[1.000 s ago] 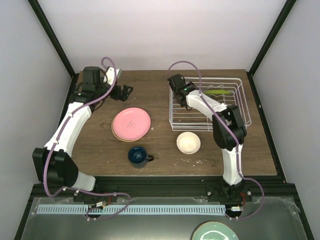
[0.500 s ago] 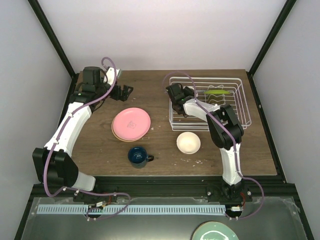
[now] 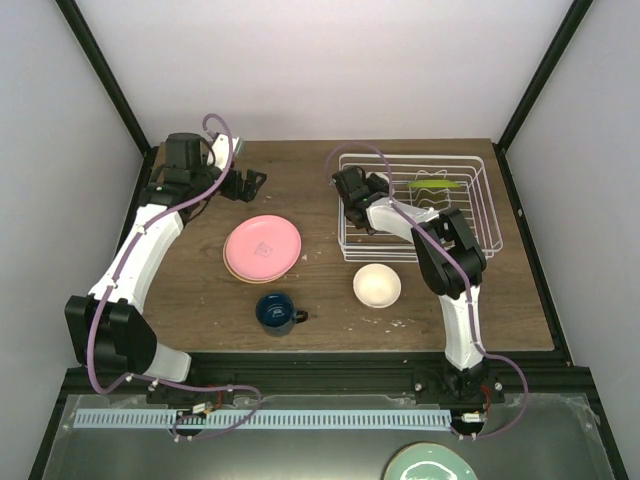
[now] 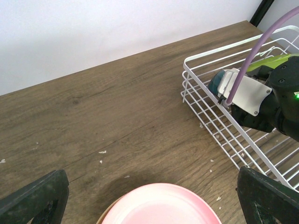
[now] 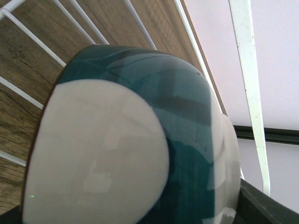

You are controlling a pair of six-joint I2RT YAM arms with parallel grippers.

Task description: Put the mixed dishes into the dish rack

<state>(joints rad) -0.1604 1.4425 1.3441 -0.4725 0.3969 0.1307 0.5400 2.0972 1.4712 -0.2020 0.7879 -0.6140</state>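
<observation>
The white wire dish rack stands at the back right with a lime green plate upright in it. My right gripper is inside the rack's left end, shut on a small bowl with a cream base and teal band that fills the right wrist view. The bowl's teal side shows in the left wrist view. A pink plate lies on a peach-tan plate. A dark blue mug and a cream bowl sit nearer. My left gripper is open and empty behind the plates.
The rack's wires run close around the held bowl. A pale teal plate lies off the table at the bottom edge. Crumbs dot the wooden table. Black frame posts stand at the back corners.
My right gripper has moved down a little with the bowl at the rack's left end. The left arm has not moved.
</observation>
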